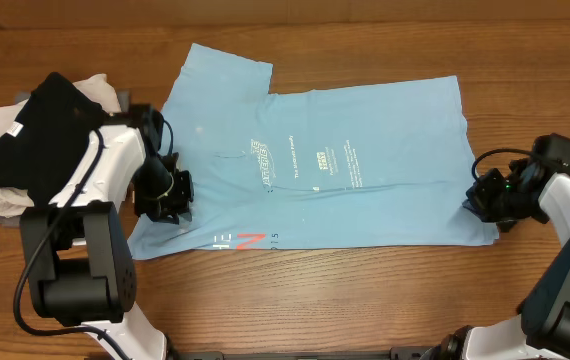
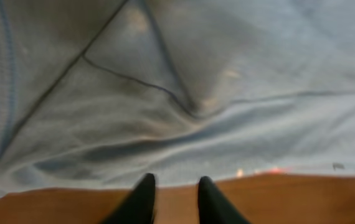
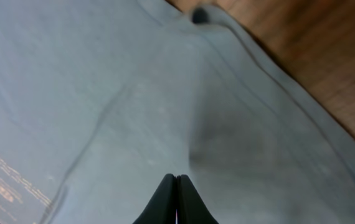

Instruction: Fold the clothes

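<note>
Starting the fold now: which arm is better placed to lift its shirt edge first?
Right, probably. The right gripper has its jaws shut on the shirt, fabric creasing from them. The left gripper has jaws apart over the shirt, near the hem.

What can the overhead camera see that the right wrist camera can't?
Only overhead: the whole blue T-shirt spread flat, its red mark, and a pile of black and pale clothes by the left arm. Only right wrist: a close look at the right tool, its fingers shut together over the fabric. Both: the blue shirt and the wooden table.
</note>
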`<state>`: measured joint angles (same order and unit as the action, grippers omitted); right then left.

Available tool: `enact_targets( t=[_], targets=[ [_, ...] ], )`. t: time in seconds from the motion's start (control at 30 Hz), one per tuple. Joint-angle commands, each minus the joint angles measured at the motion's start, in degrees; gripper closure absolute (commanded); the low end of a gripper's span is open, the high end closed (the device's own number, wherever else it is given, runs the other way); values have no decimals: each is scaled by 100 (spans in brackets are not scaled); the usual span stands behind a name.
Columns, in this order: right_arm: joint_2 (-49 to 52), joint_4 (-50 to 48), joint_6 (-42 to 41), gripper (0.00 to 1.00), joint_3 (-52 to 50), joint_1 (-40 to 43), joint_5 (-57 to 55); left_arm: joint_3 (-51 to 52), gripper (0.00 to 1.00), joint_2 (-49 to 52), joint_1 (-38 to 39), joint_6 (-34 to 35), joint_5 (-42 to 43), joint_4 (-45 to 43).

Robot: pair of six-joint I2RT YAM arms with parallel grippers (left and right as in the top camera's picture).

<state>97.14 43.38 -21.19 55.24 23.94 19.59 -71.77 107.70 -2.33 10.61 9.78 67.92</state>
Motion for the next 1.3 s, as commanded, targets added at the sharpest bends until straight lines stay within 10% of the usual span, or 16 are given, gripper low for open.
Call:
enact_targets(
  t=[0.0,0.4,1.27],
  targets=[
    [39,-369,-144,96,-389,-79,380,439,91,46,-33,280,-140,-313],
    [258,-1775,-1054,96,-1641,9,-586,1779,96,46,-46,938,-592,-1784],
    [-2098,68,-664,84,-1353,1276,-896,1480,86,-1056,-1115,111,-568,-212]
  ],
)
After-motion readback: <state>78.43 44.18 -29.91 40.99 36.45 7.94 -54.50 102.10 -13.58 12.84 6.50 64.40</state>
